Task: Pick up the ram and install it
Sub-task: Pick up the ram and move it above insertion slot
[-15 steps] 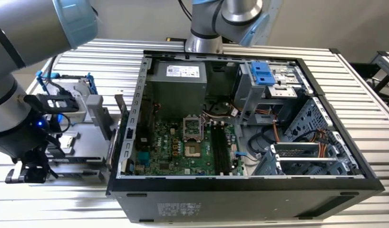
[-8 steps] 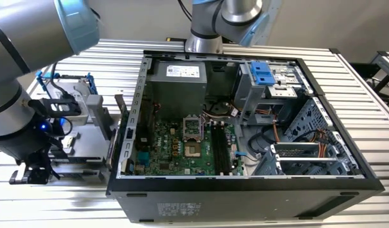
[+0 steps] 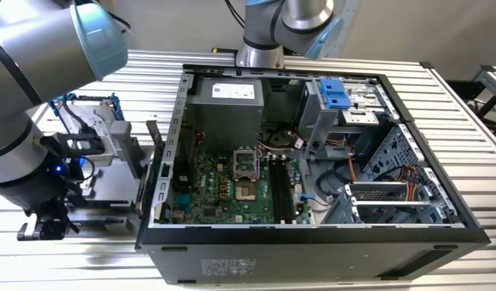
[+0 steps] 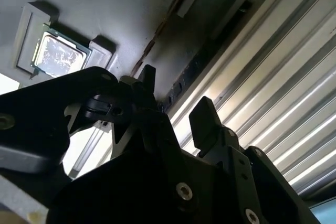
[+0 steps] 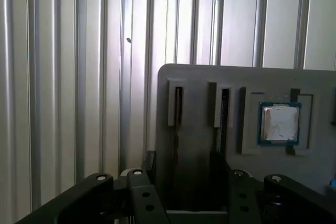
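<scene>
In the first wrist view, the ram [image 5: 177, 121] shows as a thin brownish edge standing in a narrow slot of a grey holder plate [image 5: 199, 85]. My gripper [image 5: 184, 165] is open, its two black fingers reaching over the plate's near edge on either side of that slot's line, with nothing between them. In the second wrist view the gripper [image 4: 176, 98] has a clear gap between its fingers [image 4: 203, 120], and the ram's edge [image 4: 157, 29] runs just beyond them. In the exterior view the gripper [image 3: 44, 229] hangs low, to the left of the computer case [image 3: 313, 239].
A second slot [image 5: 223, 109] and a square processor chip [image 5: 280, 123] sit in the same plate. The open case holds a green motherboard [image 3: 224, 194] with long black slots [image 3: 279, 188]. A blue-framed drive [image 3: 98, 124] stands on the ribbed metal table [image 3: 466, 127].
</scene>
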`<state>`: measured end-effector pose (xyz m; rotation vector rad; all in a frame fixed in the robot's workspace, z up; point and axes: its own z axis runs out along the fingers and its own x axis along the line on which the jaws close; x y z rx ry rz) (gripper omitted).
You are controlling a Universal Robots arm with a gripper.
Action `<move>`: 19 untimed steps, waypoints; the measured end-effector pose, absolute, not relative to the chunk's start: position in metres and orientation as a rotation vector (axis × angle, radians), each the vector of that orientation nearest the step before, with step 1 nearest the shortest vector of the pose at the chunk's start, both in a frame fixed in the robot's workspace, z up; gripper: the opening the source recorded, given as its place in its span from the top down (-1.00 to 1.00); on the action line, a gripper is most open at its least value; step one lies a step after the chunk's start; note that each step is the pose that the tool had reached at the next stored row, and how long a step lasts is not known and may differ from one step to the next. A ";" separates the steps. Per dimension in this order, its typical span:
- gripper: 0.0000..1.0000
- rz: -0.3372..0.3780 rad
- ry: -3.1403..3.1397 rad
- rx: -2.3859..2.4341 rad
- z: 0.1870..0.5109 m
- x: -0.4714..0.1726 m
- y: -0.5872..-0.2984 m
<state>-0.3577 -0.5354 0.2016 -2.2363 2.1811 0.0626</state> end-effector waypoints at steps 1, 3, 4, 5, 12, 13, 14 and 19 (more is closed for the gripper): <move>-1.00 0.063 2.181 -2.236 0.200 -0.358 -0.536; -1.00 0.064 2.180 -2.236 0.198 -0.358 -0.536; -1.00 0.064 2.179 -2.236 0.197 -0.359 -0.536; -1.00 0.063 2.176 -2.236 0.197 -0.360 -0.536; -1.00 0.062 2.172 -2.239 0.195 -0.360 -0.538; -1.00 0.062 2.172 -2.239 0.195 -0.360 -0.538; -1.00 0.062 2.172 -2.240 0.195 -0.360 -0.538; -1.00 0.062 2.171 -2.240 0.193 -0.360 -0.539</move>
